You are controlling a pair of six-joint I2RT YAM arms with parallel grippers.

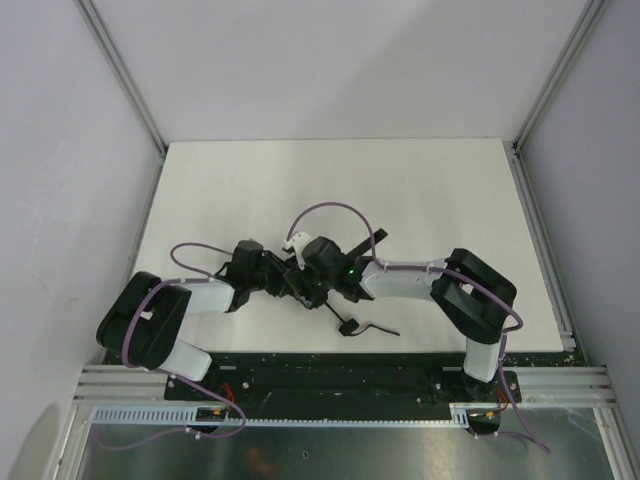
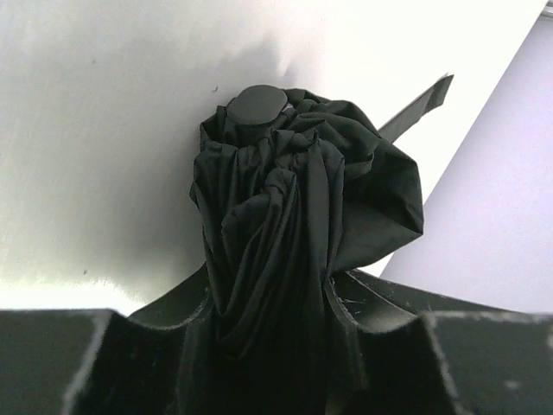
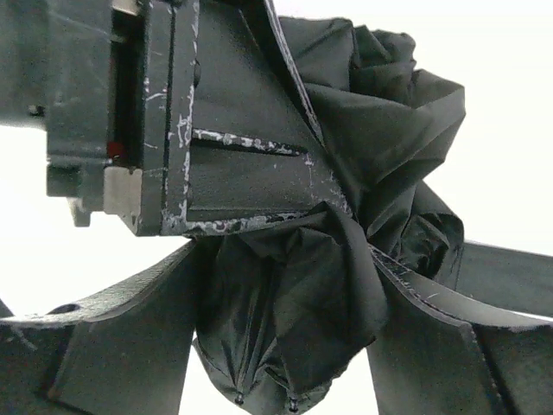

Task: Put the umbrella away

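Two grippers are at work on one article, the umbrella [image 2: 285, 173], which lies collapsed and bunched between them on the table [image 1: 330, 180]. Left gripper [image 2: 268, 285]: clenched on the gathered canopy, with a finger bearing on each flank of the folds. The round end cap [image 2: 257, 104] projects beyond its fingertips, and a flat black strip [image 2: 416, 105], likely the closure strap, juts out past the cap to the right. Right gripper [image 3: 285, 259]: jaws stand wide apart with loose fabric bulging uncompressed between them, so I judge it released. The left gripper's finger [image 3: 242, 147] sits just above those jaws, against the same fabric. In the overhead view a small dark handle end [image 1: 349, 326] with a trailing cord, apparently the wrist loop, lies on the table just behind both grippers, toward the bases. Assessment: the step in hand is gathering the canopy folds tight around the shaft, and the strip is not yet wrapped round the bundle. The next move calls for the right gripper to take a fresh hold, either on the loose fabric beside the left fingers or on the strip, while the left holds the bundle against unrolling. Risk noted: slack pleats may spring out.
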